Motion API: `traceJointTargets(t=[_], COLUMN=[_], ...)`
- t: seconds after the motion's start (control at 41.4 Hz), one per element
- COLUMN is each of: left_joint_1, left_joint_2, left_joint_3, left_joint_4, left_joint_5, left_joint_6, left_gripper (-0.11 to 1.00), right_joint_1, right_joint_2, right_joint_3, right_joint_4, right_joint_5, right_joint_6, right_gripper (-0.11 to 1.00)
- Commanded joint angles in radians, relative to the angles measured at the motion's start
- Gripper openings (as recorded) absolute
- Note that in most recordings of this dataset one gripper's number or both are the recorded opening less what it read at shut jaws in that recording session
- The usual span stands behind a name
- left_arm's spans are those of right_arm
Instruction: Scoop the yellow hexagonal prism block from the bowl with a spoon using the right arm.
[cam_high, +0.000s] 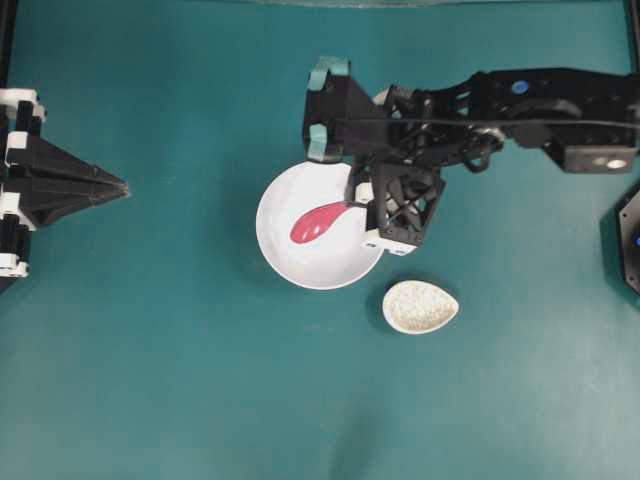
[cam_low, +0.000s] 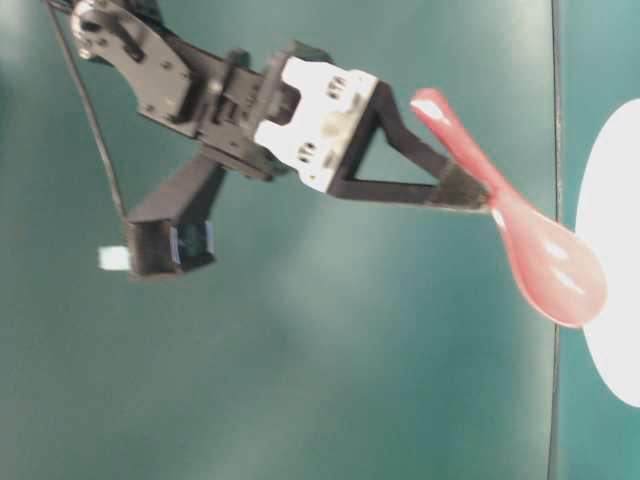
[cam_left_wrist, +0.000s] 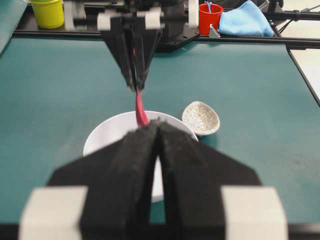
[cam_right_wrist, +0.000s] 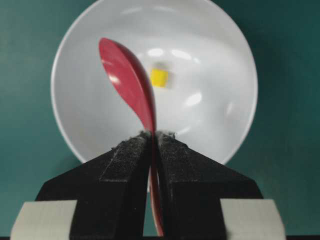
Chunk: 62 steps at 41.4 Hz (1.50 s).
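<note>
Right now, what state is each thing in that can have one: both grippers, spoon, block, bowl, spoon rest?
right gripper: shut on the spoon's handle, over the bowl.
spoon: held, scoop tilted, empty, above the block.
yellow block: loose on the bowl's floor, not scooped.
bowl: upright on the table.
left gripper: shut, holding nothing.
speckled spoon rest: empty, beside the bowl.
</note>
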Motion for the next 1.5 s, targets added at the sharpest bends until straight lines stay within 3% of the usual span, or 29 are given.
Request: traceJointTargets(t=[0.0,0.605,1.137,1.475], left_joint_1=[-0.002,-0.002,-0.002,-0.002], left_joint_2=[0.003,0.005,0.005,0.005], left_joint_3=[-0.029,-0.032,-0.034,-0.034], left_joint_4=[0.0,0.002,0.002,0.0], left_joint_5=[-0.009,-0.009,-0.011,-0.012], left_joint_6=[0.0,-0.002,-0.002,-0.002], left_gripper=[0.01,0.01,0.01,0.01], right_joint_1=[0.002,0.002,0.003,0.083], right_joint_2=[-0.051,-0.114,-0.219,-0.331], right_joint_3=[-0.028,-0.031,0.023,0.13], right_joint_4=[-0.003,-0.012,-0.014,-0.014], right_joint_5=[0.003,0.098,0.23,0.225], right_joint_6=[0.002,0.014,0.156,0.275], right_gripper=[0.09,0.09,0.08,0.08])
